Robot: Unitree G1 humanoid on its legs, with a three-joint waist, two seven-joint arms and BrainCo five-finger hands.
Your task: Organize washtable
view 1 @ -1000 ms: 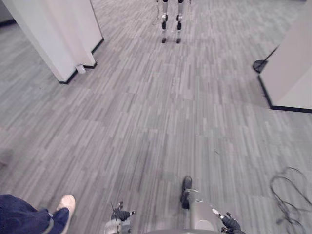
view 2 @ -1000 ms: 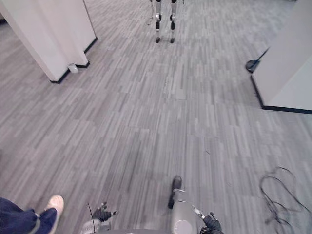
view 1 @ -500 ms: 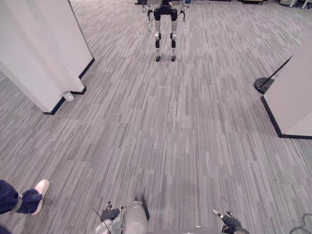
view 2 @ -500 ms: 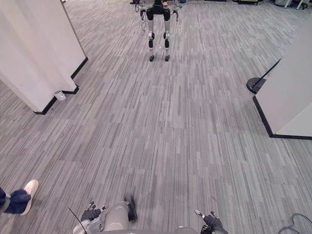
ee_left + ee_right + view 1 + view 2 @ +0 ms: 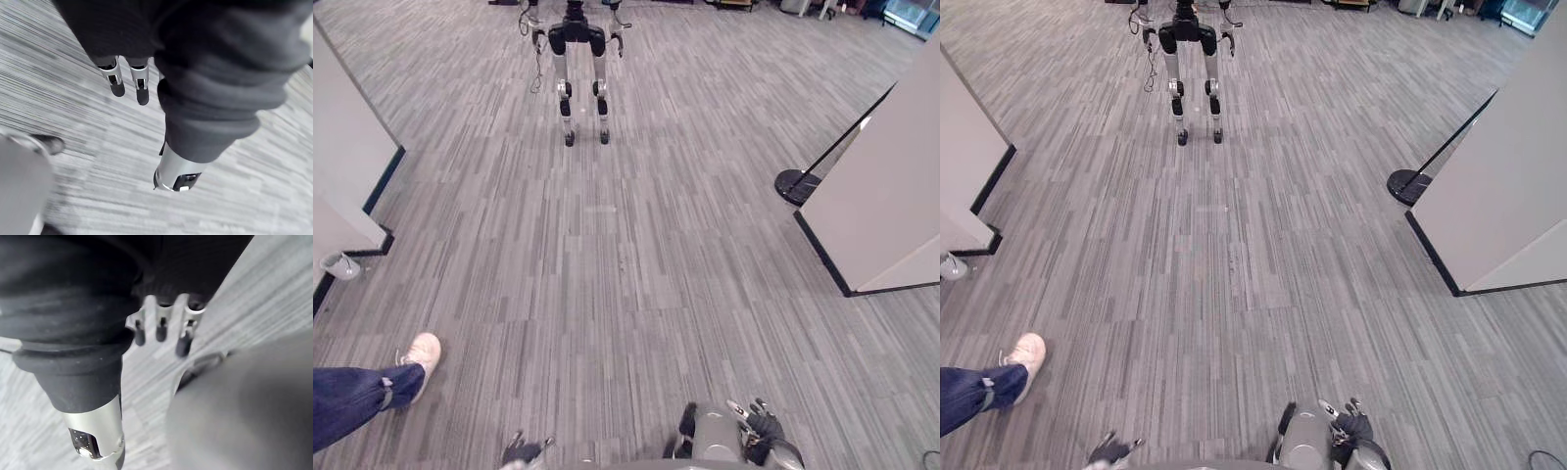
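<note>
Left eye view looked down on a grey plank floor (image 5: 636, 274) in an open room; where the washtable stood could not be told. The left hand (image 5: 141, 83) and the right hand (image 5: 161, 325) hung low at the robot's sides, fingers loose and straight, holding nothing. A person's leg (image 5: 357, 397) in blue trousers, with a pale shoe (image 5: 421, 352), stood near on the left. A second humanoid robot (image 5: 579, 59) stood well ahead. A white partition (image 5: 881, 215) with a black stand base (image 5: 795, 186) beside its corner lay to the right. The likely risks were bumping the person's foot on a leftward step, or clipping the partition corner or stand base on a rightward turn.
</note>
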